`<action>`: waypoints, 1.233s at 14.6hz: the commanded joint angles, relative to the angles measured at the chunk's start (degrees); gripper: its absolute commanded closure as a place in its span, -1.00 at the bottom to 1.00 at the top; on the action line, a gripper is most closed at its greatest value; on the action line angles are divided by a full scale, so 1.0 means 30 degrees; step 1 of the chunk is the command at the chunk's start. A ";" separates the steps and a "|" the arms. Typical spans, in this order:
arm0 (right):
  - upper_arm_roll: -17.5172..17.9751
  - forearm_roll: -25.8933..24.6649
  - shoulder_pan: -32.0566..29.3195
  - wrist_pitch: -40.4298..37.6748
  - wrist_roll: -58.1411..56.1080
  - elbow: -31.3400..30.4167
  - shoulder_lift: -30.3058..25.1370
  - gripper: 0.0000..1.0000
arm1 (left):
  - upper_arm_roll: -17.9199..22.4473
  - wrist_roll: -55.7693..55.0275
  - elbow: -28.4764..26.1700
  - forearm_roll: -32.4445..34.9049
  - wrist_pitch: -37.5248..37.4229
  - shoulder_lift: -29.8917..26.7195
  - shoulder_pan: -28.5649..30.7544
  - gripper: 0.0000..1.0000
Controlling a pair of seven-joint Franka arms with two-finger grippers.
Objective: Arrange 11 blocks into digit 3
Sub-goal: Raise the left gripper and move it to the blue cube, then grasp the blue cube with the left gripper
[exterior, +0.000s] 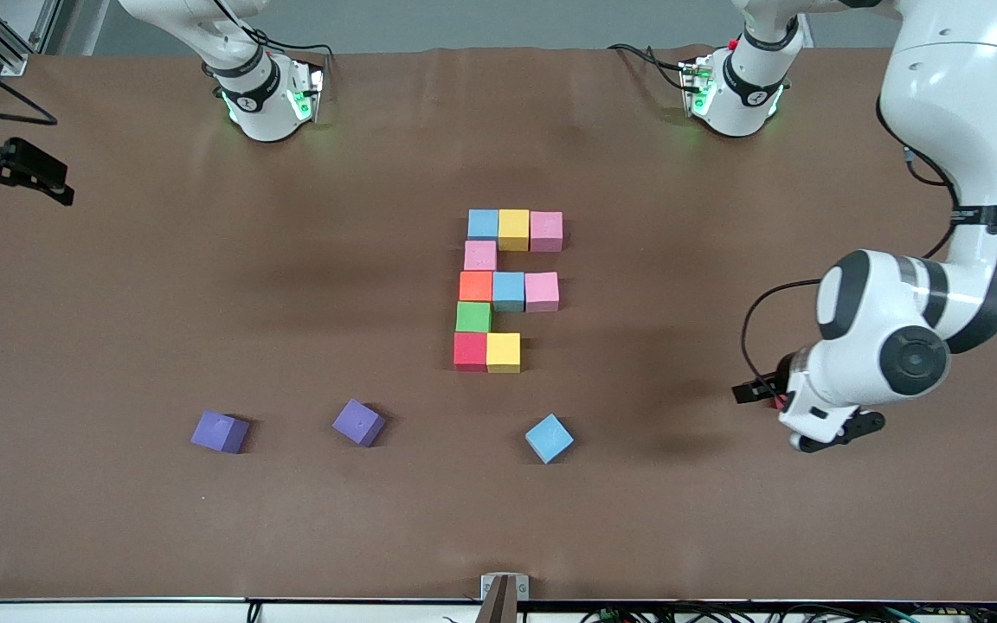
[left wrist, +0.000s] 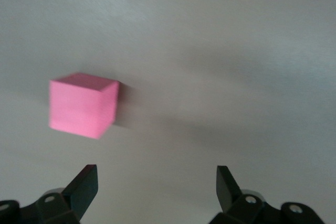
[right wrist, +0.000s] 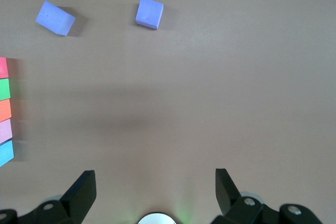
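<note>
Ten blocks touch in a blocky figure [exterior: 492, 290] at mid-table: blue, yellow and pink in the farthest bar, a pink joiner [exterior: 480, 255], then orange, blue and pink, a green joiner [exterior: 473, 317], and red beside yellow [exterior: 503, 352] nearest the front camera. A loose blue block [exterior: 549, 438] lies nearer the camera than the yellow. My left gripper [exterior: 749, 391] [left wrist: 156, 177] hangs open and empty over bare table toward the left arm's end; one pink block [left wrist: 83, 105] shows ahead of it. My right gripper [exterior: 57, 180] [right wrist: 156, 182] waits open, high at the right arm's end.
Two purple cubes [exterior: 220, 432] [exterior: 358, 422] lie toward the right arm's end, level with the loose blue block; both also show in the right wrist view [right wrist: 55, 18] [right wrist: 149, 12]. The arm bases [exterior: 265, 95] [exterior: 732, 91] stand at the table's back edge.
</note>
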 commanded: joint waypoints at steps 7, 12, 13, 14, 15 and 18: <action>-0.0141 -0.0063 0.0255 -0.0169 -0.0122 -0.0779 -0.1021 -1.00 | -0.0145 -0.8955 0.4069 -0.1023 0.5443 0.3226 -0.4818 -0.99; -0.0141 -0.0063 0.0256 -0.0110 -0.0122 -0.0808 -0.0992 -1.00 | -0.0232 -1.2394 0.5860 -0.1787 0.8639 0.5659 -0.6404 -1.00; -0.0141 -0.0063 0.0256 -0.0110 -0.0151 -0.0808 -0.0992 -1.00 | -0.0175 -1.2627 0.6035 -0.1787 0.9021 0.6011 -0.6667 -1.00; -0.0141 -0.0063 0.0256 -0.0110 -0.0152 -0.0808 -0.0992 -1.00 | -0.0087 -1.3065 0.6588 -0.1787 0.9315 0.6595 -0.6989 -1.00; -0.0141 -0.0063 0.0256 -0.0110 -0.0152 -0.0808 -0.1021 -1.00 | -0.0057 -1.3243 0.7260 -0.1787 0.9318 0.7093 -0.7224 -1.00; -0.0141 -0.0063 0.0256 -0.0110 -0.0181 -0.0808 -0.0992 -1.00 | -0.0086 -1.3684 0.8409 -0.1816 0.9928 0.8034 -0.7725 -1.00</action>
